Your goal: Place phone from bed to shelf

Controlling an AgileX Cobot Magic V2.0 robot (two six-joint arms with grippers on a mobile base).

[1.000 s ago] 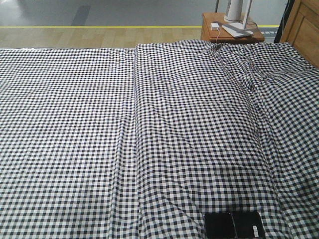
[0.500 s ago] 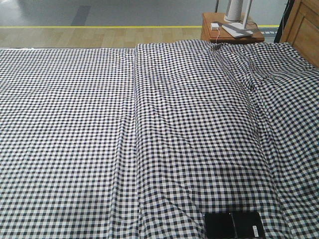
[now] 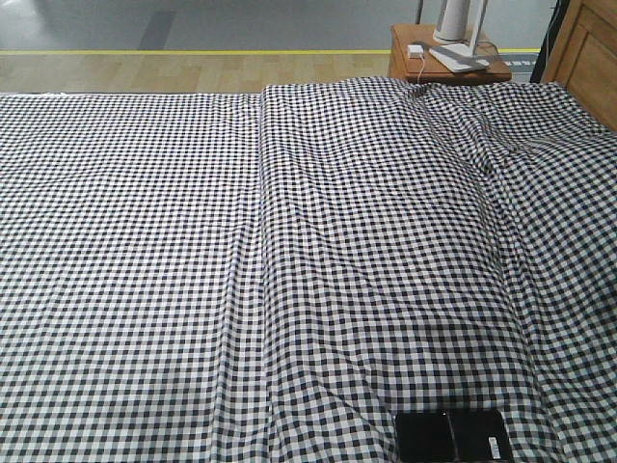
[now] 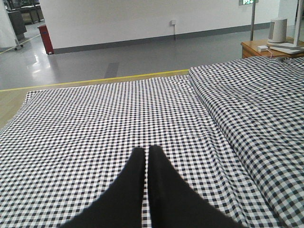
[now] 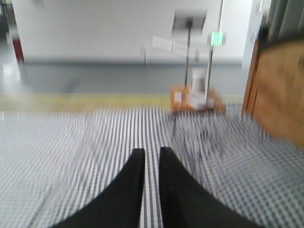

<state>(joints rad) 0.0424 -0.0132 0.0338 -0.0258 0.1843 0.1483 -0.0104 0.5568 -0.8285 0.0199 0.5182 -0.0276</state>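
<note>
approach step | thin glossy black phone slab flat on black-and-white gingham bed, lower right, front view | left gripper closed, empty | right gripper slightly parted, empty | next, likely: widen, reach phone edge

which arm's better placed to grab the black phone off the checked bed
Probably the right: the thin glossy black phone lies right of centre on the gingham bed, nearer that side. Neither wrist view shows it.
</note>
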